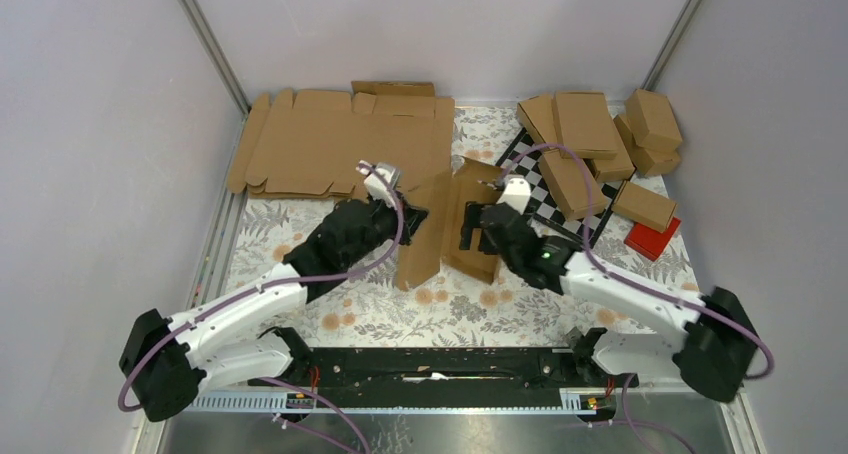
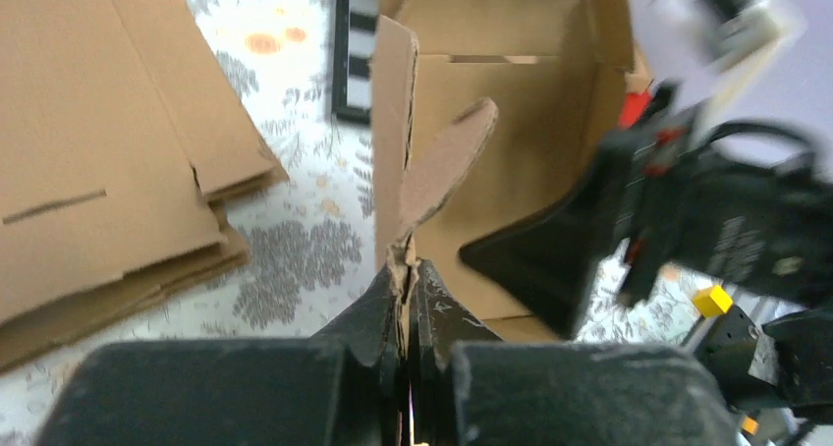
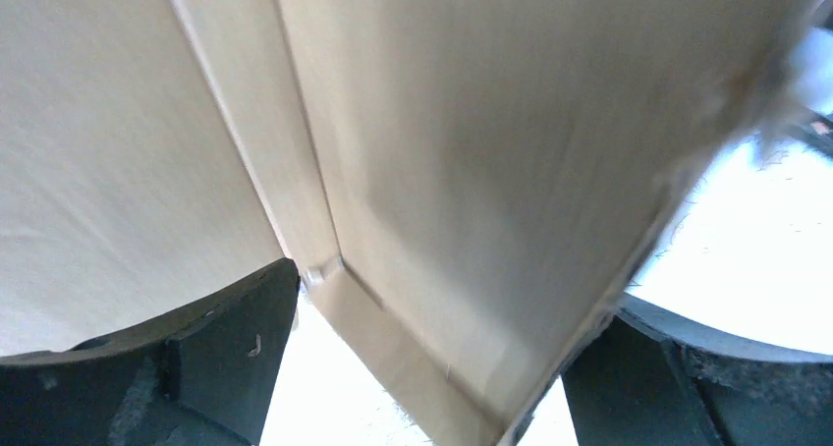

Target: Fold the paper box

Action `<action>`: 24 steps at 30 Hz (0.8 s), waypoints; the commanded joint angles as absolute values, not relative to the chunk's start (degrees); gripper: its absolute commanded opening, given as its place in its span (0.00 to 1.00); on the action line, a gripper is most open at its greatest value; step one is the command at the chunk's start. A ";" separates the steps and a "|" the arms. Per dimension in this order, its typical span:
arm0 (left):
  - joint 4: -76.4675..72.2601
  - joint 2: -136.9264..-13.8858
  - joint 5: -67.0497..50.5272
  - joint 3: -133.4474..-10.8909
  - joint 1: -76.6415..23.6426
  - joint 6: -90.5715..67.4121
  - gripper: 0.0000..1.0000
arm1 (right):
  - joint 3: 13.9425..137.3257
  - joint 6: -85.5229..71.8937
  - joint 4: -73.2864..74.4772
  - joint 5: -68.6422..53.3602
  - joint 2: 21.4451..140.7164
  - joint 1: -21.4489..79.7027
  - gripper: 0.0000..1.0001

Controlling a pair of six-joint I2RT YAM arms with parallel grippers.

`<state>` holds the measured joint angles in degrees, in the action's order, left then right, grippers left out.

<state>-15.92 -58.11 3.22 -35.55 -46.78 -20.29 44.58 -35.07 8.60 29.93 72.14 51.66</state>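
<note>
From above, the paper box (image 1: pixel 425 244) stands half raised in the middle of the bench (image 1: pixel 450 309), between the two arms. The left claw (image 1: pixel 415 217) is at its left wall and the right claw (image 1: pixel 470 232) is at its right wall.

In the left wrist view, the left claw (image 2: pixel 408 281) is closed on the thin edge of one wall of the paper box (image 2: pixel 511 151). A rounded tab stands up just above the grip. The board looks light and thin. I judge it stiff in the flat panels but weak at the creases, and the pinched edge looks a little frayed.

In the right wrist view, the right claw (image 3: pixel 447 313) is wide open. A creased corner of the paper box (image 3: pixel 472 122) stands between its fingers, and I cannot tell if it touches them. A good hold, I think, is on a panel's rim near a crease, not on a tab.
</note>
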 commanded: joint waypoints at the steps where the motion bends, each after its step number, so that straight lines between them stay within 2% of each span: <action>1: 10.82 -62.94 3.76 -49.11 -47.23 -24.59 0.00 | 45.39 -32.00 14.79 22.25 62.52 47.36 1.00; 6: 26.28 -69.45 2.03 -60.71 -47.16 -20.74 0.00 | 49.01 -28.58 25.48 19.14 58.59 43.09 1.00; 9: 35.96 -74.65 -6.75 -68.48 -45.60 -14.54 0.00 | 50.05 -26.93 27.65 15.69 57.60 41.30 1.00; 13: 50.89 -84.53 -9.87 -80.89 -45.26 -5.79 0.00 | 49.83 -26.27 27.23 8.92 57.86 39.29 1.00; 19: 62.69 -94.60 -9.44 -88.57 -45.26 2.78 0.02 | 46.75 -24.48 21.35 0.20 59.28 36.71 1.00; 22: 63.08 -97.72 -10.13 -91.68 -45.26 5.86 0.10 | 46.20 -24.10 19.87 0.93 59.90 35.43 1.00; 24: 63.85 -100.62 -9.57 -94.63 -45.22 6.45 0.25 | 45.12 -24.34 18.59 1.37 60.22 34.22 1.00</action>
